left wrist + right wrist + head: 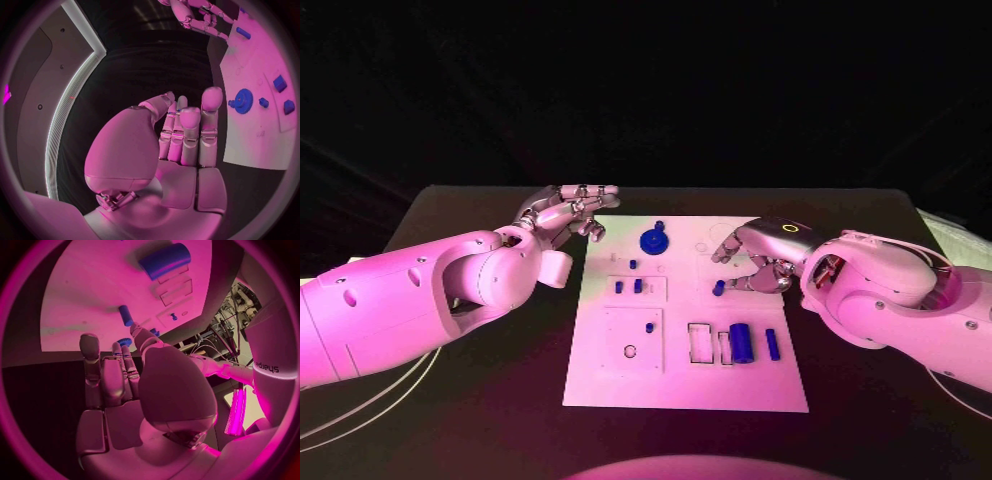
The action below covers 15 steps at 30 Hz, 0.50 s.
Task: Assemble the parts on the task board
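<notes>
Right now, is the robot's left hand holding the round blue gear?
No, the blue gear lies on the white task board, apart from the left hand, whose fingers hold nothing.

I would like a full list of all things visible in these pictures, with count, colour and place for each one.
task board: one, white, in the middle of the table.
gear: one, blue, on the far part of the board.
small pegs: several, blue, standing near the board's middle; exact count is hard to tell.
cylinder: one, blue, large, in the near right part of the board, beside a rectangular recess.
thin bar: one, blue, just right of the cylinder.
table: one, black, under the board.
left hand: silver, off the board's far left corner, holding nothing, fingers apart.
right hand: silver, over the board's right edge, holding nothing.
</notes>
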Available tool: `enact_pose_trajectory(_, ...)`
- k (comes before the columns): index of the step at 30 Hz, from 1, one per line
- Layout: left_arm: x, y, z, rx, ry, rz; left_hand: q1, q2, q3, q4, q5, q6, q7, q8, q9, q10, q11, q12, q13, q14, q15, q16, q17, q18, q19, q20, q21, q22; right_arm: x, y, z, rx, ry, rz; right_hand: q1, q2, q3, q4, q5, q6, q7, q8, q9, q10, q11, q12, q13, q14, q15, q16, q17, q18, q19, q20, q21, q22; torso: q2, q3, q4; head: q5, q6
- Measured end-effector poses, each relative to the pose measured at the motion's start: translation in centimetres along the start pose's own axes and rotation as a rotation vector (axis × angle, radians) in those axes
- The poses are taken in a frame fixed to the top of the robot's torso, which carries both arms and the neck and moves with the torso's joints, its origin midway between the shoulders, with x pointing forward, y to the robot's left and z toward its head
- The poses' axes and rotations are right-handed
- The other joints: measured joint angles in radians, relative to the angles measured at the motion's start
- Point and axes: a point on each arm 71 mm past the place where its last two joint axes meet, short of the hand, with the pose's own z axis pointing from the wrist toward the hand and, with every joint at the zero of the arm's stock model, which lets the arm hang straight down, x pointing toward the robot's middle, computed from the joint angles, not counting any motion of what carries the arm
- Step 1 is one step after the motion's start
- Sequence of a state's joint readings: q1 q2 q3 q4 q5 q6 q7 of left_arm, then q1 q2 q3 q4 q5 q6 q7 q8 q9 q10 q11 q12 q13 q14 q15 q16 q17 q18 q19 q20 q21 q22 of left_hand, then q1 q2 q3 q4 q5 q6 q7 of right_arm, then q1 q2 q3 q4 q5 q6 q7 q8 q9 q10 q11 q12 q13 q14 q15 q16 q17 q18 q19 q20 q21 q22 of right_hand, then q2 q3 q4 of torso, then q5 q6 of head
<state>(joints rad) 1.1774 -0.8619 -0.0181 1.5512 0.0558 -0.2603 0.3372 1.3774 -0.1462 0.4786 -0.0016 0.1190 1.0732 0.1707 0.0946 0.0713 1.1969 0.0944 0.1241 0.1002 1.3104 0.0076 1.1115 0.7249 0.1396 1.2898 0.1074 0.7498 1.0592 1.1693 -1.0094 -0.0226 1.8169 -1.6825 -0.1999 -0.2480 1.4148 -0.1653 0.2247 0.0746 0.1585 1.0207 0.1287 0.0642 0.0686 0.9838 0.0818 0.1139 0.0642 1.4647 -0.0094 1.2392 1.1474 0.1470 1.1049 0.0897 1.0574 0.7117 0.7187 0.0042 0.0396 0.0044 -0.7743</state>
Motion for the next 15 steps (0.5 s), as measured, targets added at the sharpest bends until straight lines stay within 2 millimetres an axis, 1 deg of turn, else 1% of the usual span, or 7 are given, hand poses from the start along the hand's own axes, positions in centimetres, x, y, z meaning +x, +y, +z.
enact_pose_trajectory(5,0.0,0.1,0.0,-0.002,0.001,-0.001,0.0,0.0,0.0,0.0,0.0,0.0,0.0,0.0,0.0,0.0,0.0,0.0,0.0,0.0,0.0,0.0,0.0,0.0,0.0,0.0,0.0,0.0,0.6,-0.5,0.0,0.021,0.03,-0.014,0.007,-0.001,-0.008,0.003,0.0,-0.002,-0.002,0.0,0.0,0.0,0.0,0.0,0.0,0.0,0.0,-0.005,-0.005,0.0,-0.004,0.004,-0.006,-0.008,0.001,0.0004,0.002,-0.003,0.002)
enact_pose_trajectory(8,0.0,0.2,-0.1,-0.004,0.001,-0.002,0.0,0.0,0.0,0.0,0.0,0.0,0.0,0.0,0.0,0.0,0.0,0.0,0.0,0.0,0.0,0.0,0.0,0.0,0.0,0.0,0.0,0.0,1.0,-0.6,0.1,0.025,0.051,-0.021,0.018,0.01,-0.016,0.007,0.0,0.001,-0.004,0.0,0.0,0.0,0.0,0.0,0.0,0.0,0.0,-0.006,-0.006,0.0,-0.004,0.004,-0.009,-0.01,0.001,0.0002,0.0031,-0.004,0.002)
enact_pose_trajectory(10,-0.1,0.2,-0.1,-0.004,0.0,-0.002,0.0,0.0,0.0,0.0,0.0,0.0,0.0,0.0,0.0,0.0,0.0,0.0,0.0,0.0,0.0,0.0,0.0,0.0,0.0,0.0,0.0,0.0,1.3,-0.5,0.2,0.024,0.065,-0.024,0.019,0.011,-0.018,0.007,0.0,0.003,-0.006,0.0,0.0,0.0,0.0,0.007,0.0,0.0,0.0,-0.006,-0.006,0.0,-0.004,0.004,-0.012,-0.01,0.002,0.0001,0.0035,-0.002,0.003)
enact_pose_trajectory(11,-0.1,0.2,-0.1,-0.004,0.0,-0.002,0.0,0.0,0.0,0.0,0.0,0.0,0.0,0.0,0.0,0.0,0.0,0.0,0.0,0.0,0.0,0.0,0.0,0.0,0.0,0.0,0.0,0.0,1.5,-0.4,0.2,0.022,0.07,-0.025,0.026,0.019,-0.018,0.007,0.0,0.003,-0.006,0.0,0.0,0.004,-0.001,0.012,0.001,0.0,0.0,-0.006,-0.006,0.0,-0.004,0.004,-0.012,-0.01,0.002,0.0,0.0035,-0.001,0.003)
enact_pose_trajectory(14,-0.1,0.2,-0.1,-0.005,-0.001,-0.002,0.0,0.0,0.0,0.0,0.0,0.0,0.0,0.0,0.0,0.0,0.0,0.0,0.0,0.0,0.0,0.0,0.0,0.0,0.0,0.0,0.0,0.0,1.9,-0.2,0.5,0.017,0.087,-0.026,0.033,0.026,-0.018,0.007,0.0,0.005,-0.008,0.0,0.0,0.026,-0.001,0.021,0.001,0.0,0.0,-0.006,-0.006,0.0,-0.004,0.004,-0.012,-0.008,0.002,-0.0001,0.0031,0.0,0.003)
enact_pose_trajectory(15,-0.1,0.2,-0.1,-0.005,0.0,-0.002,0.0,0.0,0.0,0.0,0.0,0.0,0.0,0.0,0.0,0.0,0.0,0.0,0.0,0.0,0.0,0.0,0.0,0.0,0.0,0.0,0.0,0.0,2.0,-0.1,0.6,0.016,0.091,-0.026,0.039,0.032,-0.018,0.007,0.0,0.009,-0.007,0.0,0.0,0.031,-0.002,0.025,0.001,0.0,0.0,-0.006,-0.006,0.0,-0.003,0.004,-0.012,-0.006,0.002,-0.0001,0.0032,0.001,0.003)
